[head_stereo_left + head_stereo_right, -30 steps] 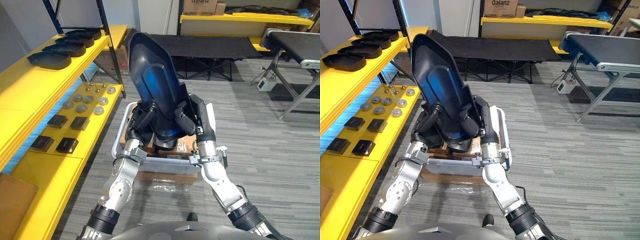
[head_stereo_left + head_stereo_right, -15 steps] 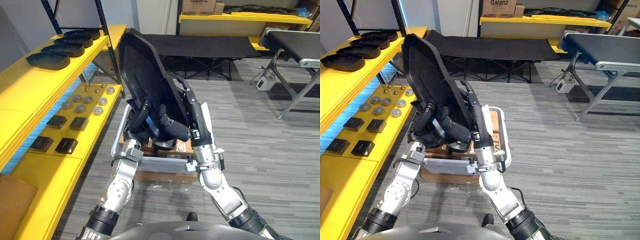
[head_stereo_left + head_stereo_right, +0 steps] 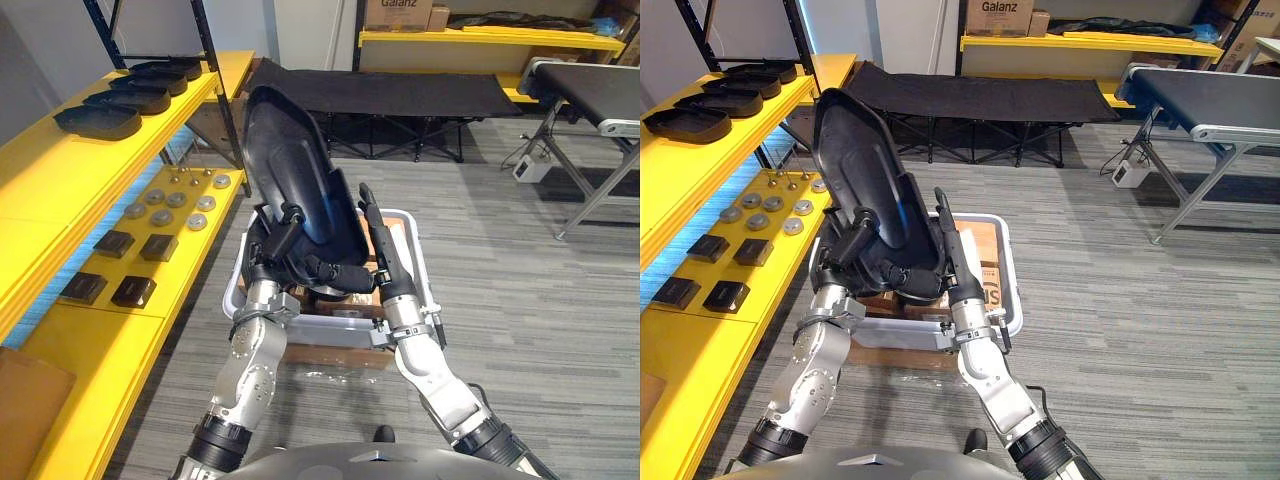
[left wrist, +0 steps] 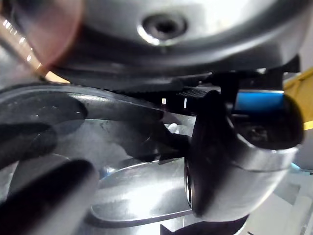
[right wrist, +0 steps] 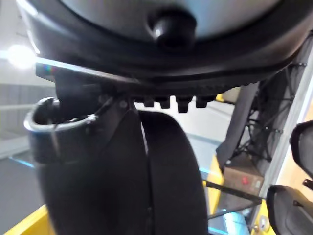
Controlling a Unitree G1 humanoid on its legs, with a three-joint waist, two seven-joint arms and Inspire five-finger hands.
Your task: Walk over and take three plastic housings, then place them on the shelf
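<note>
A large black plastic housing [image 3: 300, 170] stands tilted on end above a white bin [image 3: 330, 322]. My left hand [image 3: 275, 235] is shut on its lower left edge, fingers curled over the rim. My right hand [image 3: 380, 240] lies open along the housing's lower right side, fingers straight and pointing up. In the left wrist view the thumb [image 4: 225, 147] presses against the glossy shell [image 4: 122, 147]. The right wrist view has a straight dark finger [image 5: 156, 171] under the housing's rim [image 5: 171, 54]. Several more black housings [image 3: 100, 120] lie in a row on the yellow upper shelf [image 3: 60, 170] at the left.
The lower yellow shelf [image 3: 190, 270] carries metal discs [image 3: 165, 205] and small black blocks [image 3: 115, 242]. The bin holds cardboard boxes [image 3: 985, 265]. A black cot [image 3: 420, 95] stands behind and a conveyor frame [image 3: 590, 110] at the far right. Grey carpet lies open to the right.
My right hand's fingers uncurled from the housing's lower edge and now stand straight beside it. The housing sank a little and stays in the left hand.
</note>
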